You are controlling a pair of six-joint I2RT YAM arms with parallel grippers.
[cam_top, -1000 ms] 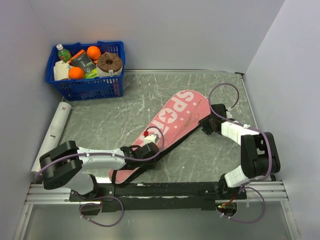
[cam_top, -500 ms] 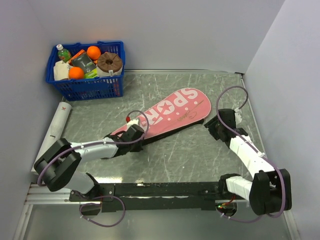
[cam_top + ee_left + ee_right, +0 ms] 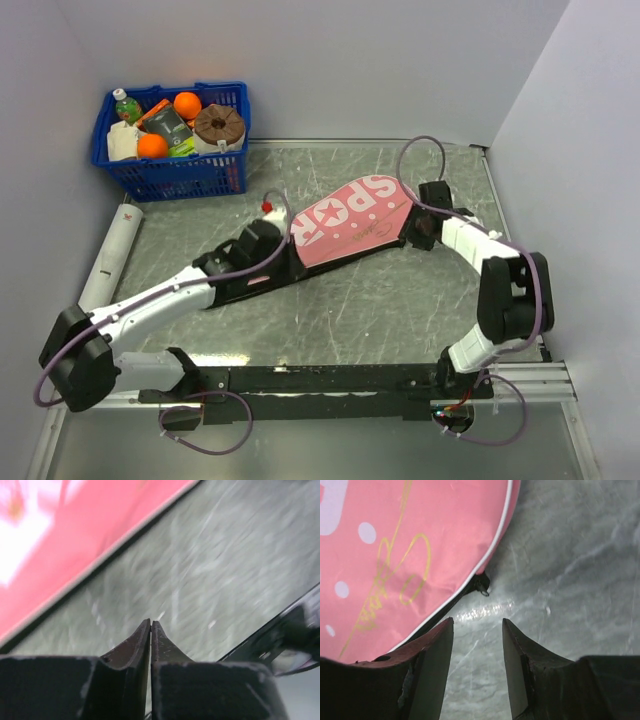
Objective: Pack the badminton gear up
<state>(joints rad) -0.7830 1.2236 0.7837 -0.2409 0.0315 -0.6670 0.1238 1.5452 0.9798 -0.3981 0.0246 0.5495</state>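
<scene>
One pink case (image 3: 350, 222) is the largest piece of gear on the table (image 3: 400, 305). It lies flat and slantwise, with its wide head toward the far right and its narrow, black-edged end toward the near left. One blue basket (image 3: 170, 172) stands in the far left corner and is no part of the job. One long white tube (image 3: 112, 258) lies along the left edge, well apart from the case. No racket or shuttlecock shows loose, and whether any are inside the case cannot be told. Two grippers flank the case. The left gripper (image 3: 151, 622), its fingers pressed together with nothing between them, sits over bare table just beside the case's narrow half. The right gripper (image 3: 477, 621), its fingers spread and empty, points at the rim of the head end. One small zip pull (image 3: 482, 586) hangs at that rim just ahead of the right fingers, so the right arm is the nearer one to take it, probably to run the zip along the edge.
</scene>
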